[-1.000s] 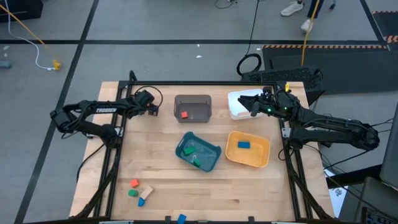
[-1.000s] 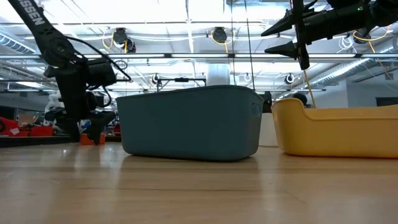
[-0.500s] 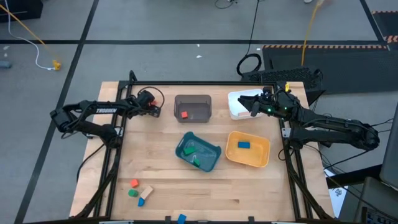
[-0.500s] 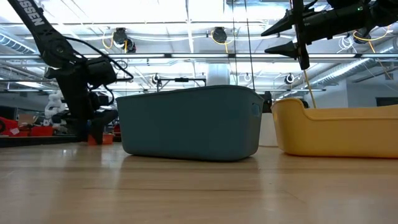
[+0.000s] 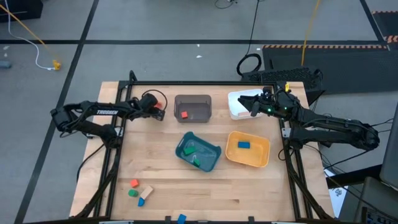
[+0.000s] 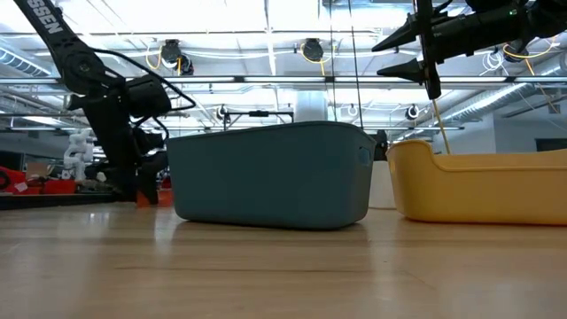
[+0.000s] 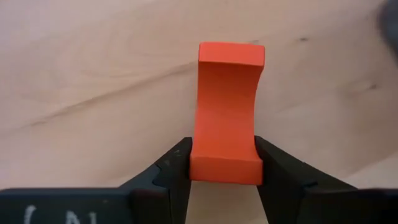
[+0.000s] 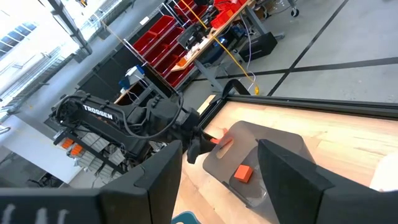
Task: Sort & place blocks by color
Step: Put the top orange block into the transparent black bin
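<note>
The left pincer (image 7: 224, 163) is clenched on an orange-red block (image 7: 227, 112), a short piece with one scooped side, its long axis running straight out ahead between the fingers (image 7: 175, 167). From above, that pincer (image 5: 158, 111) hovers over the worktop (image 5: 161, 168) just beside the grey tray (image 5: 193, 99), which lies toward the right arm's side and already holds one red block (image 5: 183, 114). The coming move looks like a short carry sideways over the tray's near wall, then a release. The right pincer (image 5: 246, 102) waits with fingers spread above the white tray (image 5: 235, 111), farther from the grey tray's load. More loose blocks (image 5: 139, 191) lie at the worktop's near left.
</note>
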`<state>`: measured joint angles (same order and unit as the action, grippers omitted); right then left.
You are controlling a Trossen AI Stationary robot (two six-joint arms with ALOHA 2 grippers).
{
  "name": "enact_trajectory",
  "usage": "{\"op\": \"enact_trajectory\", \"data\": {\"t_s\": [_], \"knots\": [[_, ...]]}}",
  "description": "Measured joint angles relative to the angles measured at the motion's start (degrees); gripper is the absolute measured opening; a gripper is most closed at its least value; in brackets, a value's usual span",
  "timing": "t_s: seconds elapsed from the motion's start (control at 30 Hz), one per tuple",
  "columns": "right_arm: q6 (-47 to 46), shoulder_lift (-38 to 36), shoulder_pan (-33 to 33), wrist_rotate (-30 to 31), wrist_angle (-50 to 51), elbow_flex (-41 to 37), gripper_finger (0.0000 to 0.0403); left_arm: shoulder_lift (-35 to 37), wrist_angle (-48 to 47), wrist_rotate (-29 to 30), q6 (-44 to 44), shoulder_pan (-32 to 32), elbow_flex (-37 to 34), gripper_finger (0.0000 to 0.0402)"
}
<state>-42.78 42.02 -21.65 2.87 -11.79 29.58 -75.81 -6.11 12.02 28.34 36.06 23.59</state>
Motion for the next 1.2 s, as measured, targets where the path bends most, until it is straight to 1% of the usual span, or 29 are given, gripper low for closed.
{"op": "enact_trajectory", "data": {"t_s": [0.17, 0.37, 0.53, 0.6, 0.77, 0.93, 1.07, 1.2], "knots": [[0.0, 0.0, 0.0, 0.0, 0.0, 0.0, 0.0203, 0.0, 3.5, 0.5, 0.5, -0.2, 0.0, 0.0139], [0.0, 0.0, 0.0, 0.0, 0.0, 0.0, 0.0203, 0.9, 12.1, 1.0, 0.1, -0.1, 0.0, 0.0139], [0.0, 0.0, 0.0, 0.0, 0.0, 0.0, 0.0203, 5.0, 19.7, 1.1, -0.9, -0.7, 0.1, 0.0139], [0.0, 0.0, 0.0, 0.0, 0.0, 0.0, 0.0203, 7.3, 21.3, -0.3, -1.0, -1.5, 0.1, 0.014], [0.0, 0.0, 0.0, 0.0, 0.0, 0.0, 0.0203, 11.3, 24.8, -5.5, -1.0, -6.9, 0.2, 0.0139], [0.0, 0.0, 0.0, 0.0, 0.0, 0.0, 0.0203, 11.4, 27.7, -6.1, -0.3, -15.1, 0.2, 0.0141], [0.0, 0.0, 0.0, 0.0, 0.0, 0.0, 0.0203, 10.4, 29.5, -3.3, -0.4, -20.1, 0.2, 0.014], [0.0, 0.0, 0.0, 0.0, 0.0, 0.0, 0.0203, 9.9, 30.4, -0.3, -1.4, -22.7, 0.2, 0.014]]}}
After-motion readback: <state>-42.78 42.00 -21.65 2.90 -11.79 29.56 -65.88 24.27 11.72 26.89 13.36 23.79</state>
